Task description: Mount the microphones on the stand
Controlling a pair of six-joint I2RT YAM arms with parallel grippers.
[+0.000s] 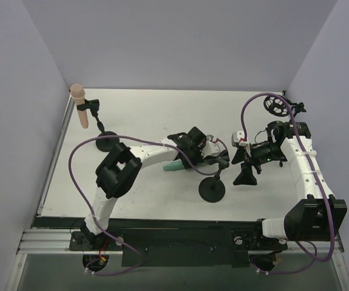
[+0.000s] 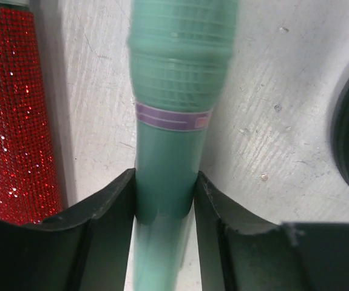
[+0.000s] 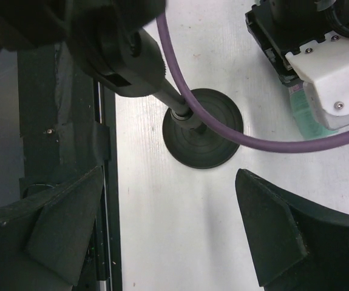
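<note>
Green microphone (image 2: 177,79) lay on the table (image 2: 271,91), its handle pinched between the left gripper's (image 2: 165,182) fingers, with the red microphone (image 2: 16,115) just beside it. Far left, the pink microphone (image 1: 80,106) sat clipped in a stand (image 1: 106,143). The right gripper (image 3: 169,182) hung spread wide, facing another stand's round base (image 3: 203,136).

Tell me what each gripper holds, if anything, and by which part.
The left gripper clamps the mint green microphone by its handle, below the purple band. The right gripper holds nothing; its jaws stand open.
</note>
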